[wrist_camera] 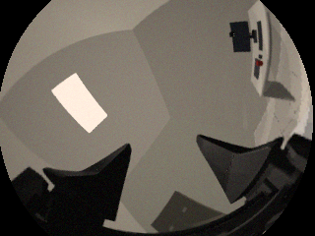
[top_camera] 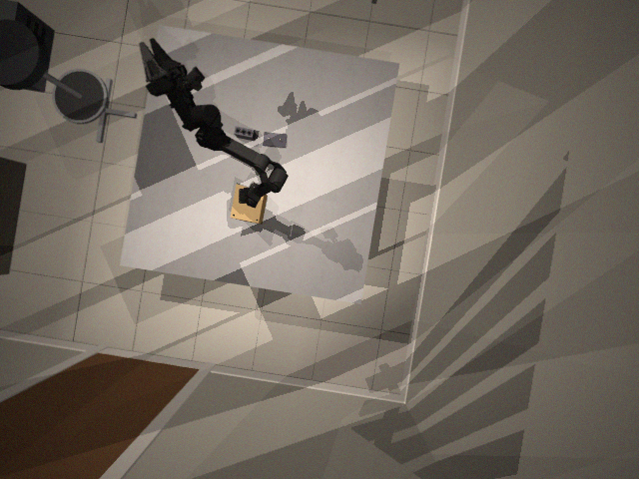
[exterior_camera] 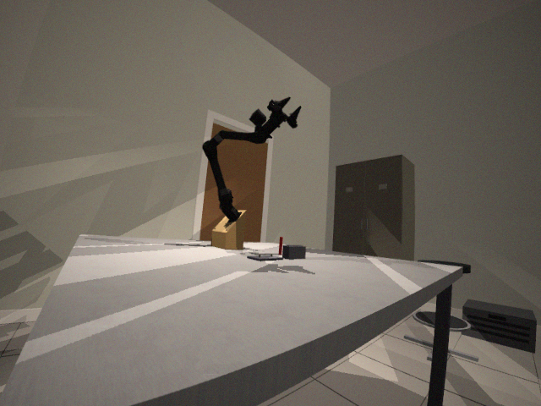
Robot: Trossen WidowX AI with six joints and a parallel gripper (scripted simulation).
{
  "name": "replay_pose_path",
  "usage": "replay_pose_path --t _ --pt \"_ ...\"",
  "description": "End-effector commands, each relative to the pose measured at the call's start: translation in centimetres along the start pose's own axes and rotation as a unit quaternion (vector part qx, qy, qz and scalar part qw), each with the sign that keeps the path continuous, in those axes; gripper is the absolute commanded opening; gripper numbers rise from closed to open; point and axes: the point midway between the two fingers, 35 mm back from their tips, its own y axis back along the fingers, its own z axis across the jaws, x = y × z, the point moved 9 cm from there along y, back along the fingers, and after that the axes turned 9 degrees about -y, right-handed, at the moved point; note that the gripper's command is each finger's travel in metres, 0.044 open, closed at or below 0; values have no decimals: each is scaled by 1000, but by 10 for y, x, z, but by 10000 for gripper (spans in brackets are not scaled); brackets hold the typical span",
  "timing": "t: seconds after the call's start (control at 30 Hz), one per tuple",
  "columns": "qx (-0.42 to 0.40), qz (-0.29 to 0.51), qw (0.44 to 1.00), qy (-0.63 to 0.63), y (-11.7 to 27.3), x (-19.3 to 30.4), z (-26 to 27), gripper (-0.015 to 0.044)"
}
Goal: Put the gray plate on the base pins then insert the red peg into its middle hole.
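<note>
My gripper (top_camera: 146, 41) (exterior_camera: 294, 102) (wrist_camera: 164, 144) is open and empty, raised high over the table's far-left corner in the top view, well away from the parts. A flat gray piece (top_camera: 275, 139) (exterior_camera: 265, 257) lies on the table; the exterior view shows a thin pale layer just above it with a small gap. Base and plate are hard to tell apart at this size. The red peg (exterior_camera: 281, 245) stands upright beside a dark block (top_camera: 246, 133) (exterior_camera: 294, 252) with several holes; whether it sits in something is unclear. The peg cannot be made out from above.
The arm stands on an orange wedge mount (top_camera: 248, 214) (exterior_camera: 226, 240) on the gray table (top_camera: 329, 206) (exterior_camera: 196, 323). Shadows and light bands cross the top. A round stand (top_camera: 80, 96) (exterior_camera: 441, 320) and a dark box (exterior_camera: 498, 325) are on the floor past the table's edge.
</note>
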Motion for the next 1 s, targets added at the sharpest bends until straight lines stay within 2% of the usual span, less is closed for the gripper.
replay_pose_path --t 0.0,0.07,0.23,0.43,0.6,0.73,0.97 --pt "0 0 1000 0 0 0 0 426" --pt "18 4 1000 18 -2 0 -8 440" --pt "147 48 977 150 -14 0 -67 440" --pt "294 135 898 297 -12 -7 -142 440" --pt "394 235 796 395 3 -18 -200 440" --pt "455 333 691 453 23 -29 -244 440" --pt "502 510 495 493 67 -51 -301 440"
